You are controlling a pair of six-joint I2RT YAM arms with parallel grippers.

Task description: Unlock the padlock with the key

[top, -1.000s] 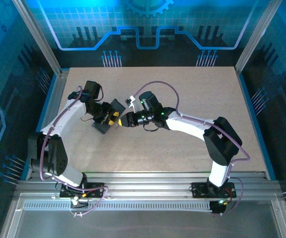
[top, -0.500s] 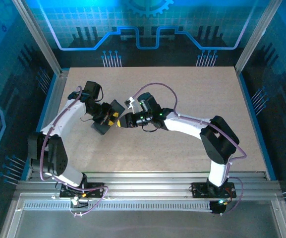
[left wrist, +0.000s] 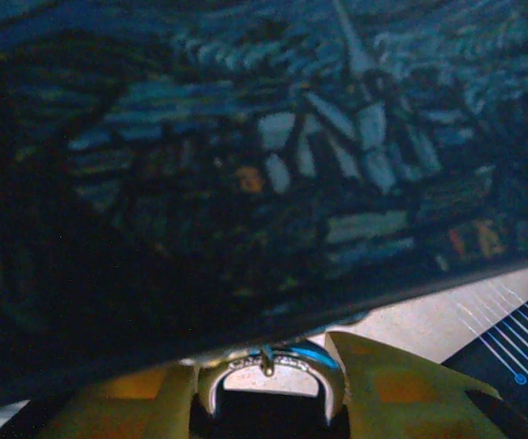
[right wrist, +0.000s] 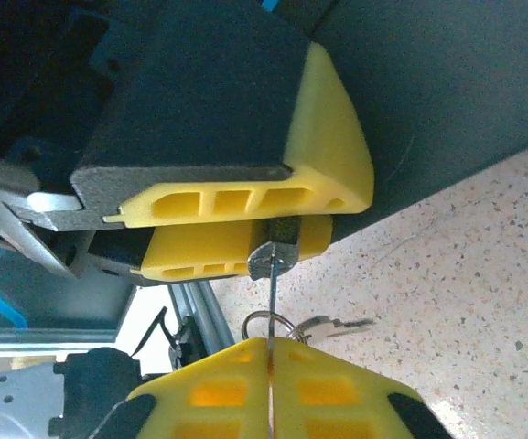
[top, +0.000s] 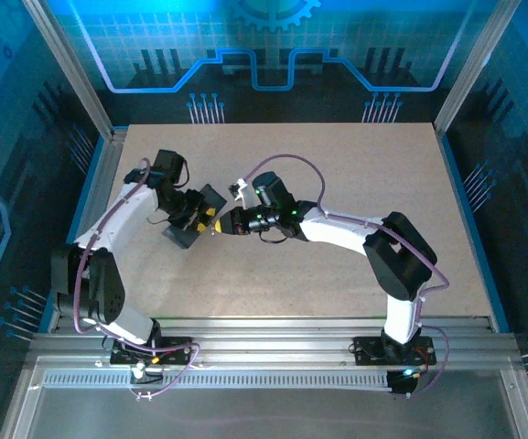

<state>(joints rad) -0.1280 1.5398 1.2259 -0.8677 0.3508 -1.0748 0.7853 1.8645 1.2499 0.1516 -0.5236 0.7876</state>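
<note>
My left gripper [left wrist: 265, 395] is shut on the tiny dark padlock; its silvery shackle [left wrist: 311, 366] arches between the yellow fingers [left wrist: 401, 384], hooked to the edge of the dark blue painted box [left wrist: 273, 155]. In the right wrist view, the padlock's silvery keyhole face [right wrist: 273, 256] shows between the left gripper's yellow fingers [right wrist: 245, 197]. My right gripper [right wrist: 271, 346] is shut on the thin key [right wrist: 271, 302], seen edge-on, whose tip reaches that face. From above, the two grippers [top: 201, 219] [top: 223, 222] meet tip to tip.
A key ring [right wrist: 265, 322] with a spare key [right wrist: 337, 323] hangs beside the held key over the speckled table [right wrist: 465, 274]. The box [top: 179, 238] lies tilted under the left gripper. Metal frame rails [top: 99, 183] border the table on the left.
The right arm has slid left toward the left gripper and its jaws have closed tight on the key. The left gripper and box shifted slightly left.
</note>
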